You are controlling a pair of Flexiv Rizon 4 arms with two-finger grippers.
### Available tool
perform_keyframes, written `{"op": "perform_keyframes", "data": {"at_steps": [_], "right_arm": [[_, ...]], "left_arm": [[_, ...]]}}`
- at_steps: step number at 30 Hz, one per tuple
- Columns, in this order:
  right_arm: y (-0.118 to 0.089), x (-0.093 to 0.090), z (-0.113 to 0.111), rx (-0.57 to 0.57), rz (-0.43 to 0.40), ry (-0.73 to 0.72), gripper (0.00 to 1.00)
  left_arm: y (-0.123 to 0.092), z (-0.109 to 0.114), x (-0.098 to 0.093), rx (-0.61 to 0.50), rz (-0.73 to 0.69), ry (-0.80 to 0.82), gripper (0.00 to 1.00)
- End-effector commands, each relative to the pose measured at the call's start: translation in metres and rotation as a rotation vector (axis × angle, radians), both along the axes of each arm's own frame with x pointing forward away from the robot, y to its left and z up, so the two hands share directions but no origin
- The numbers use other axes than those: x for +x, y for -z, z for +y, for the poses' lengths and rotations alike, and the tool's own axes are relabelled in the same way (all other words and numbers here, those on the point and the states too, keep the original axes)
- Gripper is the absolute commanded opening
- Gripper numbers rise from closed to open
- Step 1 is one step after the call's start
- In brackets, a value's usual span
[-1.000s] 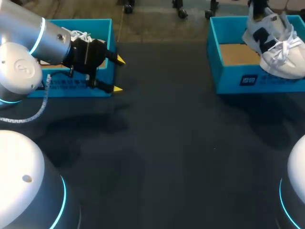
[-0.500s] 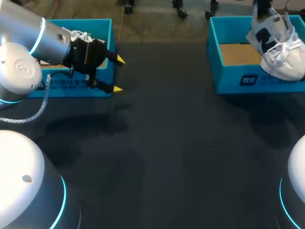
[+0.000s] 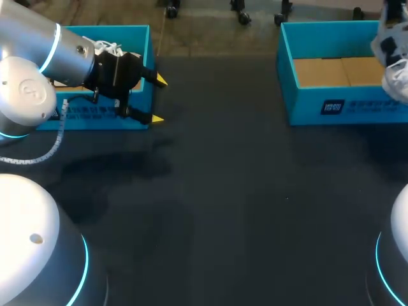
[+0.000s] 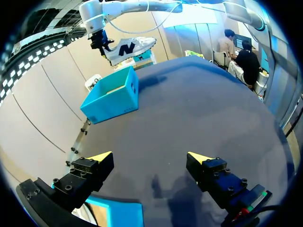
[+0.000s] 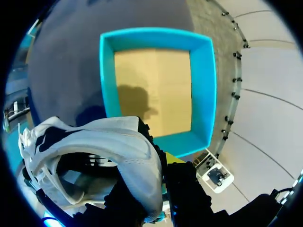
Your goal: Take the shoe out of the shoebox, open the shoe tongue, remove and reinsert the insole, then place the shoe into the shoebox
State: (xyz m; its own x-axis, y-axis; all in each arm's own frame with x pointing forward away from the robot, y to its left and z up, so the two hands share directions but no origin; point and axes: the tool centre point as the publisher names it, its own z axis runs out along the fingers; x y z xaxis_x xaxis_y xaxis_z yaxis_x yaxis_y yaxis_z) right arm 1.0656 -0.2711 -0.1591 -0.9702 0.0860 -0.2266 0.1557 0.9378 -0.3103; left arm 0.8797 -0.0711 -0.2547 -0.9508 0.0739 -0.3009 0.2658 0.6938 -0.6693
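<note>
Tabletop (image 3: 242, 210): dark charcoal, matte. There are soft shadows toward the left edge below your left arm (image 3: 38, 70), and one tiny pale speck right of the middle.

Far right corner: an open turquoise shoebox (image 3: 319, 105) with a plain cardboard-brown floor and nothing lying in it. In the right wrist view it sits straight below the claw, all four walls showing and a shadow across its floor.

Shoe (image 3: 394, 67): a white sneaker with dark panels, in the air over the right end of that shoebox, clear of its walls. Only part of it shows in the head view. In the left wrist view it hangs roughly level above the far side of the tabletop, gripped at the heel with the toe pointing back under the arm that carries it.

Your right claw (image 5: 160, 163) pinches the shoe at the heel collar. The white heel wall sits between the two black fingers, with one yellow tip just showing outside it. The shoe's dark opening faces the wrist camera.

Your left claw (image 3: 158, 99) is spread wide with nothing between the fingers. It is held above the tabletop just beside the right wall of a second turquoise box (image 3: 121, 30) in the far left corner. White laces (image 3: 108, 46) show inside that box, just past the wrist. A corner of the same box shows under the claw in the left wrist view.
</note>
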Motion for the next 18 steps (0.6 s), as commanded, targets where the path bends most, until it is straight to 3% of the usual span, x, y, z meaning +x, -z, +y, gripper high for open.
{"op": "perform_keyframes", "data": {"at_steps": [1,8,11,18], "right_arm": [[0.008,0.018,-0.026,0.028,0.024,0.053,0.00],[0.007,0.016,-0.053,0.041,-0.066,0.355,0.00],[0.007,0.007,-0.058,0.026,-0.099,0.591,0.00],[0.011,-0.012,-0.064,0.104,-0.110,0.906,0.00]], "left_arm": [[0.000,0.000,-0.001,0.001,-0.001,0.000,1.00],[0.000,0.000,-0.001,0.001,-0.001,0.000,1.00],[0.000,0.000,-0.001,0.001,-0.001,0.000,1.00],[0.000,0.000,-0.001,0.001,-0.001,0.000,1.00]]}}
